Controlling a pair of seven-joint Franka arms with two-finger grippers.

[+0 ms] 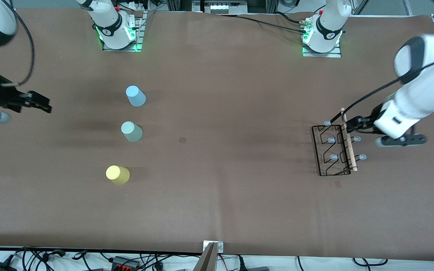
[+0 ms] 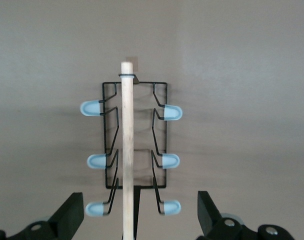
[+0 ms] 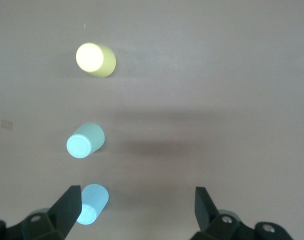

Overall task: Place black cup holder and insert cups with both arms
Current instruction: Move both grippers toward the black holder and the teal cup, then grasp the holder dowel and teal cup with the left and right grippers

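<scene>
- Three cups are standing upside down in a row toward the right arm's end of the table: the light blue cup [image 1: 136,96] farthest from the front camera, the mint green cup [image 1: 131,131] in the middle, and the yellow cup [image 1: 118,174] nearest it, each well apart from the next.
- One black cup holder [image 1: 332,150] is sitting toward the left arm's end of the table, with its wooden rod handle [image 1: 349,140] running along the top and six light-blue-capped pegs [image 2: 98,161] sticking out, three to each side.
- The left gripper [image 1: 349,125] is hanging over the rod's end with its jaws spread wide, gripping nothing.
- The right gripper [image 1: 40,102] is hovering at its own end of the table, jaws likewise spread and empty.
- The brown table [image 1: 217,195] is lying bare between cups and holder, so nothing is blocking the way.
- The left wrist view is showing all six pegs and the rod running between the open fingers [image 2: 69,212]; the front view is hiding part of the rack under the arm.
- The right wrist view is showing all three cups ahead of the spread fingers [image 3: 67,207].
</scene>
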